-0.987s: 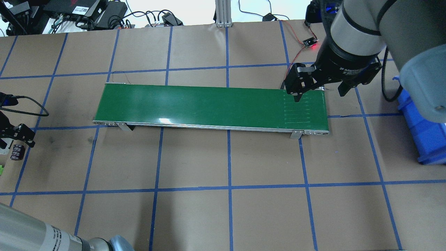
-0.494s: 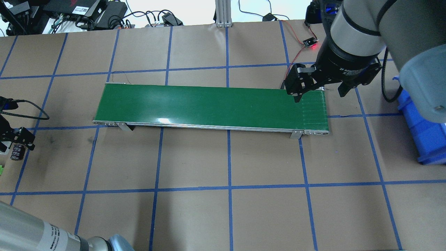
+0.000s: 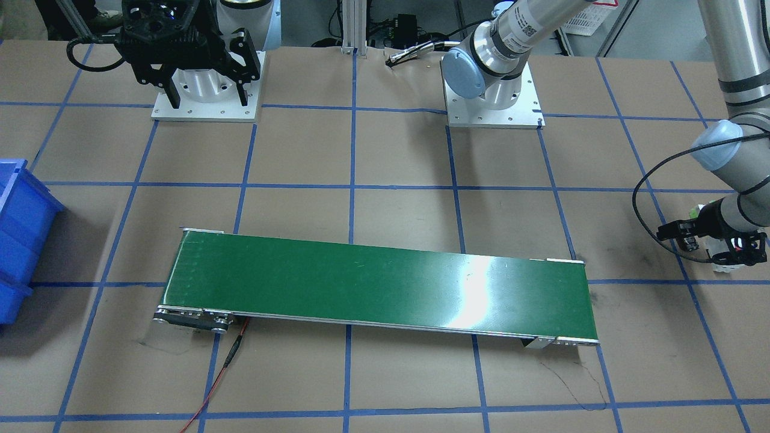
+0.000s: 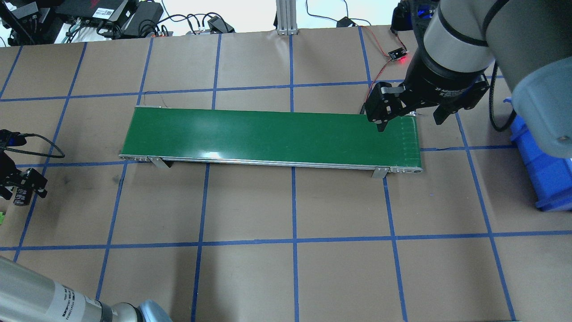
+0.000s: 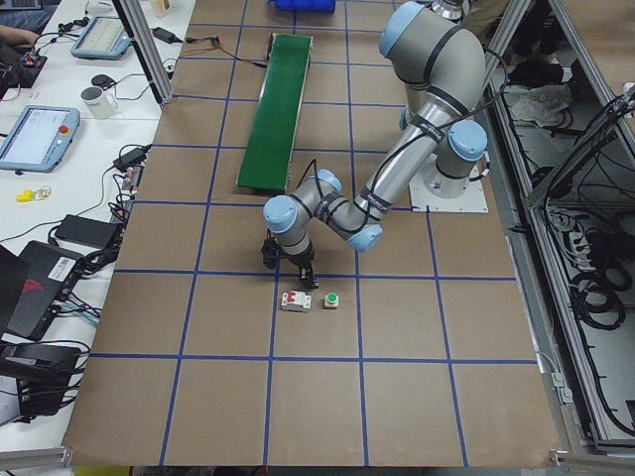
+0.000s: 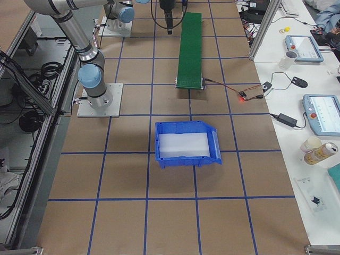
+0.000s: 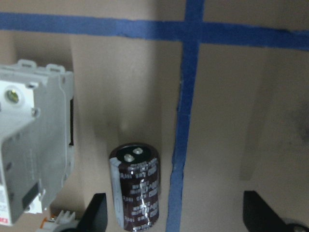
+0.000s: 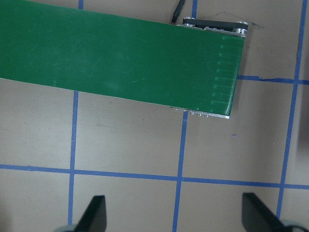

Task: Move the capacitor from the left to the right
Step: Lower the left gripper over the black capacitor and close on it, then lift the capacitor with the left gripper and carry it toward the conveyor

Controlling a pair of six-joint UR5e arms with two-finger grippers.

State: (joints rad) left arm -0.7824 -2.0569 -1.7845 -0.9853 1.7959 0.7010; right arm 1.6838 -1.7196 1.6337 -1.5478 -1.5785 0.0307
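The capacitor [image 7: 135,191] is a small dark cylinder with silvery print. It lies on its side on the brown table, just left of a blue tape line. My left gripper [image 7: 176,217] is open, and the capacitor lies between the fingers, close to the left finger [image 7: 96,215]. In the overhead view the left gripper [image 4: 22,183] is at the far left edge, over the capacitor [image 4: 19,197]. My right gripper [image 4: 409,117] is open and empty above the right end of the green conveyor belt [image 4: 268,134].
A white circuit breaker [image 7: 29,145] lies right beside the capacitor, with a green-capped push button [image 5: 332,299] near it. A blue bin [image 4: 545,174] stands right of the conveyor. A red wire and a small lit sensor board [image 4: 395,54] lie behind the belt's right end.
My left gripper has moved a little nearer and down over the capacitor. The pale seam marks on the belt have travelled toward its right end. The right arm has hardly moved.
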